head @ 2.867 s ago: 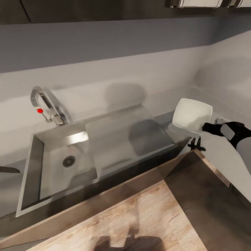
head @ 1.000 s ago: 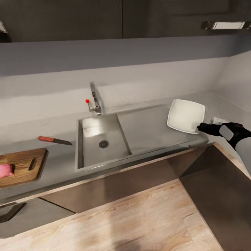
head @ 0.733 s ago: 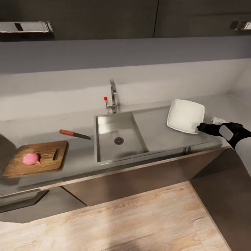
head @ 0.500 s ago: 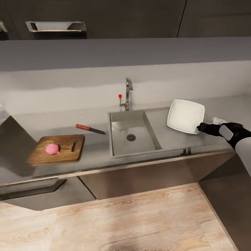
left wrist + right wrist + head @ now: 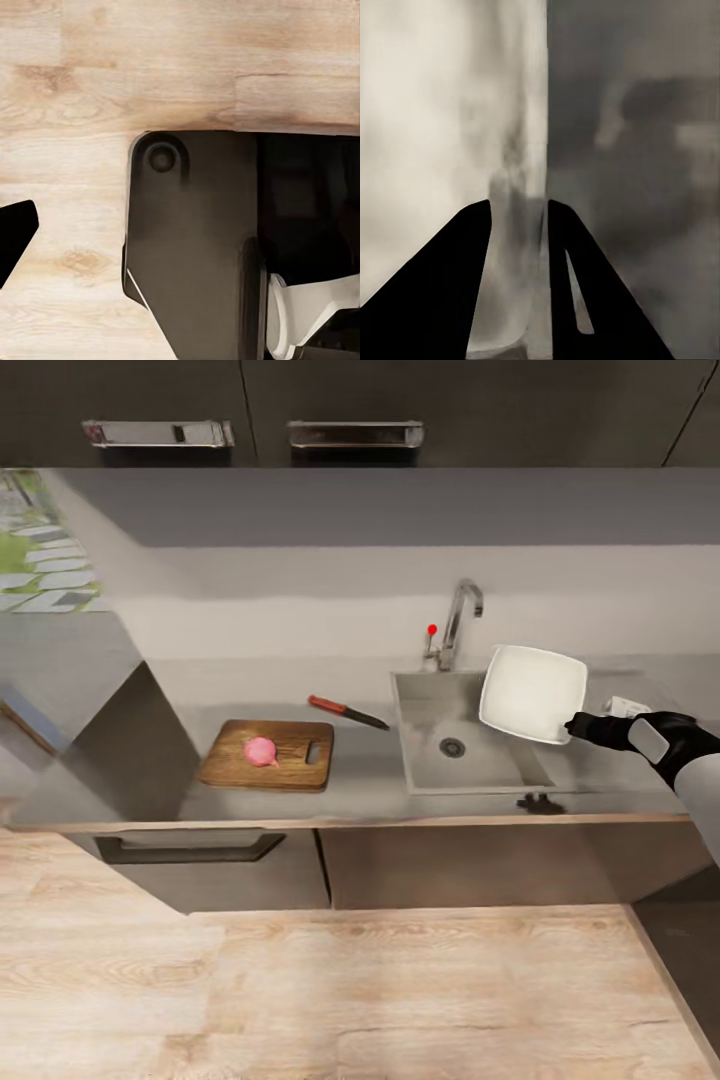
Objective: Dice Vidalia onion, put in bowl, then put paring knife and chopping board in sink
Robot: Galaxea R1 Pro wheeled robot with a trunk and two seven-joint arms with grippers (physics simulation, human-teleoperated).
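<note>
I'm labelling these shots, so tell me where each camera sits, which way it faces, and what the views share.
Head view: up on the robot, looking forward and down at the countertop, sink and chopping board; the right gripper holds the bowl.
Left wrist view: looks down at the wooden floor and the robot's dark base; one black fingertip shows.
Right wrist view: looks along the two black fingers clamped on the bowl's rim.
Shared: head and right wrist views both show the gripped bowl.

There is one chopping board [image 5: 268, 755], one pink onion [image 5: 261, 751], one paring knife [image 5: 347, 712] and one white bowl [image 5: 531, 693]. There is one sink [image 5: 425, 760] with one tap [image 5: 456, 617]. Two cabinet handles [image 5: 157, 433] are above.
</note>
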